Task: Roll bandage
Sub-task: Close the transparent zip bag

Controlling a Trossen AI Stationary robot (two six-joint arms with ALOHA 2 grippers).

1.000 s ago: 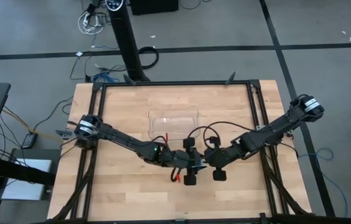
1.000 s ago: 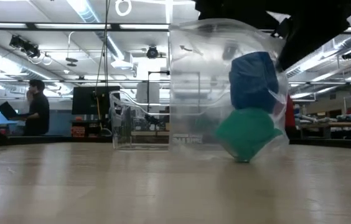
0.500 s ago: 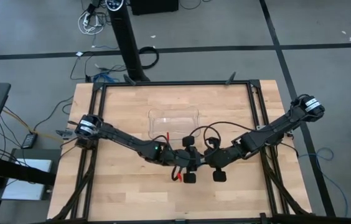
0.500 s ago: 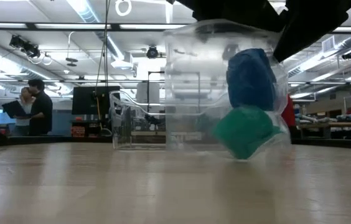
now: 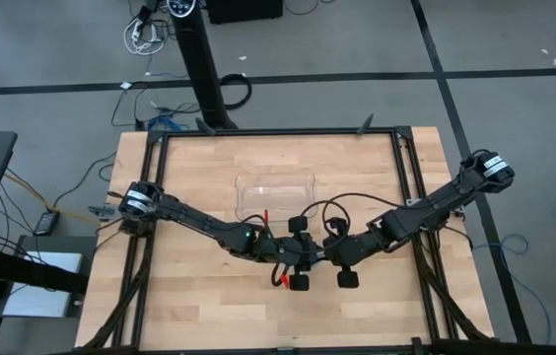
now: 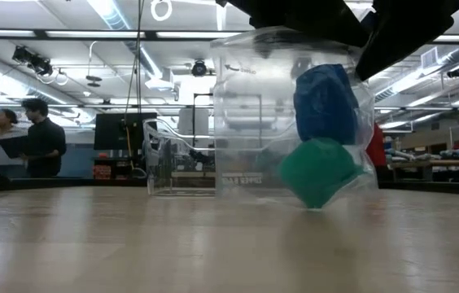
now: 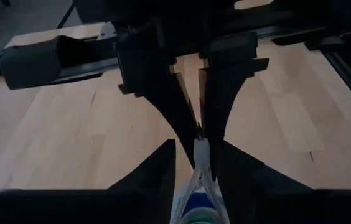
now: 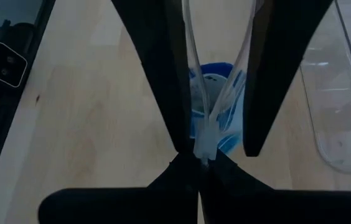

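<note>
A clear plastic bag (image 6: pixel 254 106) hangs over the table's middle. Inside it the bandage (image 6: pixel 325 104) is a bright blue roll, sitting on top of a teal block (image 6: pixel 319 171). My right gripper (image 8: pixel 200 158) is shut on the bag's top edge. My left gripper (image 7: pixel 196 168) faces it from the table's left, and its two fingers close in on the bag just below that edge. In the high view both grippers (image 5: pixel 315 253) meet at the centre and hide the bag. The bag's lowest corner (image 6: pixel 319 207) is down at the tabletop; whether it rests there I cannot tell. My left gripper has the bag's upper part (image 7: pixel 198 186) between its two fingers (image 8: pixel 163 74), one on each wall, coming slanting down from the table's left. The walls stay apart between them, and the bag hangs below with the roll and block in it. My right gripper pinches the bag's top edge (image 8: pixel 204 144) between its two fingertips, both layers together. It comes slanting down from the table's right. The bag hangs below the fingers.
A clear plastic tray (image 5: pixel 275 192) stands on the wood behind the grippers, toward the far edge. A black frame (image 5: pixel 406 148) runs round the tabletop. People stand in the room beyond the table (image 6: pixel 34 138).
My left gripper's fingers have drawn closer together around the bag's upper part. In the low view the bag has shifted slightly sideways, and the teal block in it has turned a little. Both arms have stayed in place.
</note>
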